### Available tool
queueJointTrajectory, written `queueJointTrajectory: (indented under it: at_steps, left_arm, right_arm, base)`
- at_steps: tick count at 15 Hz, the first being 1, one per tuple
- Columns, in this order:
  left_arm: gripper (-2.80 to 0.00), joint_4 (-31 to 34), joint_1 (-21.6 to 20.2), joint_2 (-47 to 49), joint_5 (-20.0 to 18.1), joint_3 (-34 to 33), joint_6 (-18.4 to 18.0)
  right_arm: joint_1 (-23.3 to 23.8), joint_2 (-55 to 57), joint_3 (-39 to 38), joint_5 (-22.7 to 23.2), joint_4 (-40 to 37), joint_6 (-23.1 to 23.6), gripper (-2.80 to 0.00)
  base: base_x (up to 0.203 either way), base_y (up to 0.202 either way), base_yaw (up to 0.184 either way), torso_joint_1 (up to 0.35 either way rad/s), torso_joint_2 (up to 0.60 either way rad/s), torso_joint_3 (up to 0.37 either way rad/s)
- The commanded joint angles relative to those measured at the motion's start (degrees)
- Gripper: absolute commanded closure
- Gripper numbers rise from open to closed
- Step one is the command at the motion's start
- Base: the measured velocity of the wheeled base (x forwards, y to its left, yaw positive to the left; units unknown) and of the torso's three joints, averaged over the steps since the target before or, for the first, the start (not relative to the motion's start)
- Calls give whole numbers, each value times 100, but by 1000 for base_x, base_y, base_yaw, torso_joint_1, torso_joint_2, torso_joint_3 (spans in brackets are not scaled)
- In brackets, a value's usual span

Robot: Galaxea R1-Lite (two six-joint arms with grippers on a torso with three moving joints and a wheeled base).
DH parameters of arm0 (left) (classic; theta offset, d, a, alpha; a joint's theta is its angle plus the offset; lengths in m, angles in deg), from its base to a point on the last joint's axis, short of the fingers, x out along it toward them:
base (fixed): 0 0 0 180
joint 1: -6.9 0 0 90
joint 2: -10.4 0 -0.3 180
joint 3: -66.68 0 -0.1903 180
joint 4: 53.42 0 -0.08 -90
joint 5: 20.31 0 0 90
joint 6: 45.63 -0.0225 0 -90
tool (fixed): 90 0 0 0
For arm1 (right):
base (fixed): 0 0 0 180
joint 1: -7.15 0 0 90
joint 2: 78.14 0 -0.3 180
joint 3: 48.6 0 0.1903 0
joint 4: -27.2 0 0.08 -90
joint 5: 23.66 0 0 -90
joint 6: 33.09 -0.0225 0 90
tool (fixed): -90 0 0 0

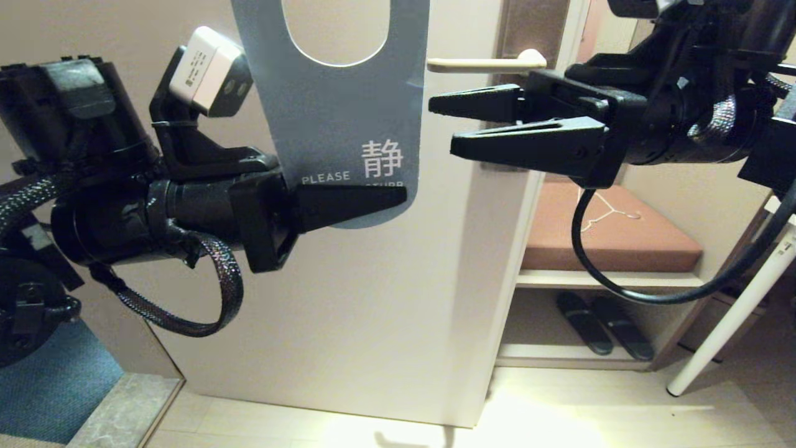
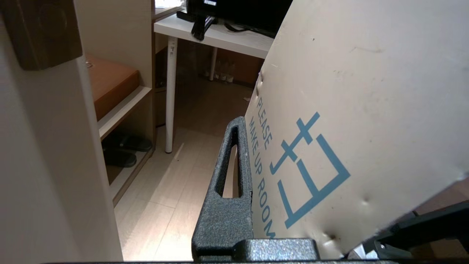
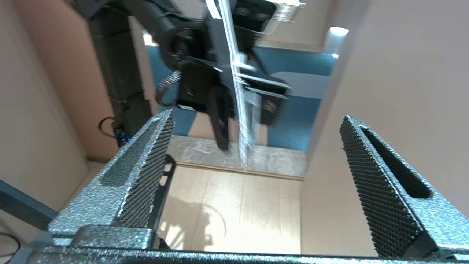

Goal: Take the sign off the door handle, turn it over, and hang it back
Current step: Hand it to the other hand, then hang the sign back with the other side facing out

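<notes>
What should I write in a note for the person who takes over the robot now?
Left hand: shut on the sign's lower edge, holding it upright before the door, blue-grey face to the head camera, white face to the left wrist camera.
Right hand: open, empty, beside the sign's right edge, just below the handle.
Done: sign is off the handle.
Left: hang the sign back on the handle; whether the turn is finished I cannot tell.

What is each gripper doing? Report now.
Left gripper: shut on the sign, at its lower edge.
Right gripper: open, empty, beside the sign.
</notes>
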Motion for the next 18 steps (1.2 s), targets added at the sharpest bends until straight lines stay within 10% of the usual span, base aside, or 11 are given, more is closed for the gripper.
queueJointTrajectory:
  at_steps: [1,5,6,11,18]
  left_arm:
    - [0,-21,-70,-266,-20,-163,9]
    - [0,-22,-253,-750,23,-454,17]
    - [0,-21,-341,-850,21,-504,18]
    - [0,-13,-847,-1400,2,-898,18]
    - [0,-13,-1103,-2227,77,-1484,27]
  right_arm:
    - [213,-373,-181,17,13,-68,-280]
    - [494,-952,-649,-544,11,-121,-280]
    - [529,-1122,-791,-612,-3,-125,0]
    - [605,-2053,-1722,-1598,-30,-202,0]
    - [621,-3687,-3737,-4515,17,-107,0]
  base:
    - [0,0,0,0,0,0]
    - [0,0,0,0,0,0]
    - [0,0,0,0,0,0]
    - [0,0,0,0,0,0]
    - [0,0,0,0,0,0]
